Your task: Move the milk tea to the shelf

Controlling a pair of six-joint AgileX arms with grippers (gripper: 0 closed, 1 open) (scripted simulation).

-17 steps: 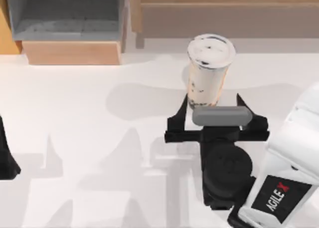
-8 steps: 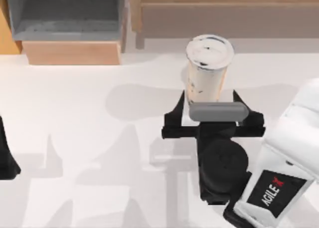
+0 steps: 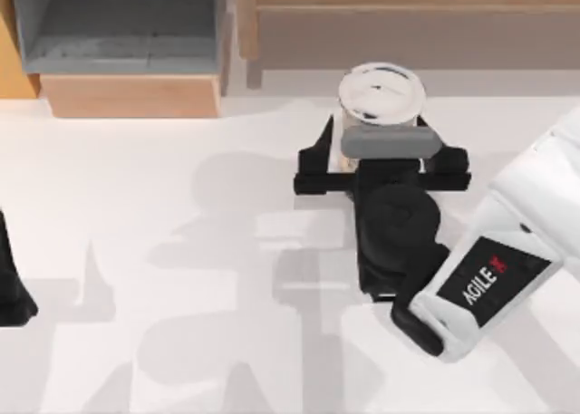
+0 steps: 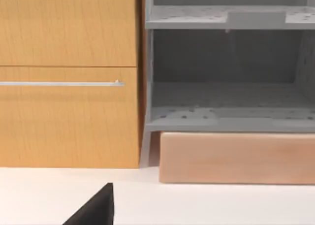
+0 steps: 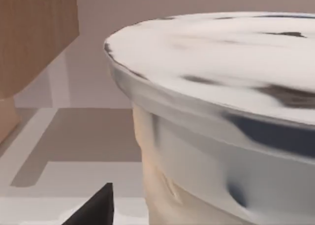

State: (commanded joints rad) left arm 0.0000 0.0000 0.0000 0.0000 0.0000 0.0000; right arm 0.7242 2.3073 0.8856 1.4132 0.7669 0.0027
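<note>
My right pincer (image 3: 381,147) open, straddling milk tea (image 3: 381,92). Thin cup, top-heavy: grip mid-body, gently. Left pincer state unclear.

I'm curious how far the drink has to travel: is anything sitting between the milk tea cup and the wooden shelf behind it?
No: in the top view, bare white table separates the milk tea from the shelf.

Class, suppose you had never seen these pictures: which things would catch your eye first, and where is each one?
First, the milk tea, upright on the white table just in front of the wooden shelf along the back at the right. Next, the right gripper, open with a black finger on each side of the cup. The left gripper sits idle at the table's left edge.
</note>
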